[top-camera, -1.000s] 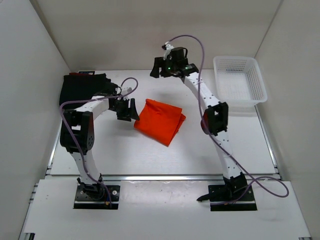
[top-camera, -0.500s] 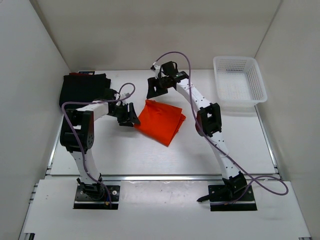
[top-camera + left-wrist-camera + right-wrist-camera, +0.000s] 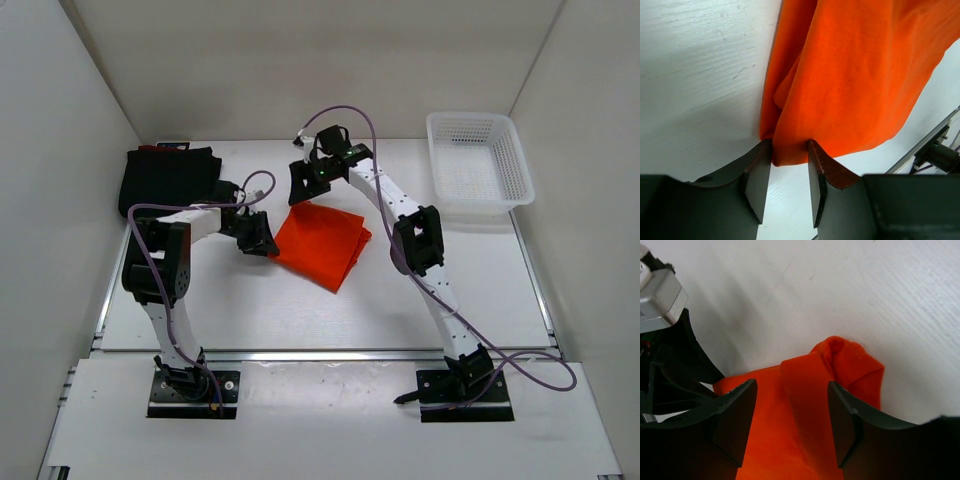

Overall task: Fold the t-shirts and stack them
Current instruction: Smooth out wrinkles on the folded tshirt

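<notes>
The bright orange t-shirt [image 3: 322,245] lies folded in the middle of the table. My left gripper [image 3: 258,235] is at its left corner. In the left wrist view a fold of the orange t-shirt [image 3: 850,75] sits between the tips of the left gripper [image 3: 789,156], whose jaws stand partly apart around it. My right gripper [image 3: 308,182] hangs over the shirt's back corner. Seen from the right wrist, the right gripper [image 3: 792,425] is partly open above the orange t-shirt [image 3: 805,405]. The black t-shirt [image 3: 165,178] lies folded at the back left, with a dark red edge [image 3: 148,148] behind it.
A white mesh basket [image 3: 520,165] stands at the back right. White walls enclose the table on three sides. Purple cables loop off both arms. A metal rail runs along the table's near edge [image 3: 320,352].
The left jaws have narrowed around the orange shirt's left corner. The right gripper has moved left and down from the back of the table to the shirt's back corner.
</notes>
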You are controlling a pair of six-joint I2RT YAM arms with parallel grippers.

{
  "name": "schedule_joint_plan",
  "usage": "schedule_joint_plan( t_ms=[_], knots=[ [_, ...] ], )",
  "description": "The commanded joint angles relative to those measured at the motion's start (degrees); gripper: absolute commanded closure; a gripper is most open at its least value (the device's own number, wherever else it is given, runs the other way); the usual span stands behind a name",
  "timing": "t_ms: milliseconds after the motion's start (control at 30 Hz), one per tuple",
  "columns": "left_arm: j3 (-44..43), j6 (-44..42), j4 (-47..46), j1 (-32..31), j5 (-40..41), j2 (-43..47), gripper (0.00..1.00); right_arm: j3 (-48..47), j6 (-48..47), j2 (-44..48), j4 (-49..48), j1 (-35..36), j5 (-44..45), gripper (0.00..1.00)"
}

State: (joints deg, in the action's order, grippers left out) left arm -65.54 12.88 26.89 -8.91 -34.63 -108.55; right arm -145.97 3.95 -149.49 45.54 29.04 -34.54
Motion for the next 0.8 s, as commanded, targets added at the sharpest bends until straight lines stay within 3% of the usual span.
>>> schedule_joint_plan(
  t_ms=[0, 167, 400, 500, 600, 767],
  knots=[
    [-0.5, -1.2, -0.3, 0.8, 0.4, -0.3, 0.54, 0.9, -1.7, 4.6, 1.6, 2.4, 2.4, 0.43],
    [-0.3, -1.4, -0.3, 0.2, 0.7, -0.5, 0.54, -2.1, -1.4, 2.1, 1.5, 2.2, 7.7, 0.43],
    [-0.2, -2.2, 0.4, -0.4, 0.3, -0.5, 0.7, -3.2, -0.6, -0.8, 2.1, 1.1, 9.9, 0.61],
    [0.0, -2.2, 0.4, -0.3, 0.1, -0.5, 0.71, -2.5, -0.3, -0.9, 1.8, 0.4, 9.6, 0.74],
    [-0.1, -2.9, 0.8, -0.2, -0.7, -0.9, 0.74, -2.9, 0.2, -1.7, 1.1, -0.2, 9.0, 0.96],
    [0.5, -3.1, 1.3, -0.5, -0.7, -0.8, 0.73, -4.1, 0.3, -1.8, 1.0, -1.0, 8.6, 0.96]
  ],
)
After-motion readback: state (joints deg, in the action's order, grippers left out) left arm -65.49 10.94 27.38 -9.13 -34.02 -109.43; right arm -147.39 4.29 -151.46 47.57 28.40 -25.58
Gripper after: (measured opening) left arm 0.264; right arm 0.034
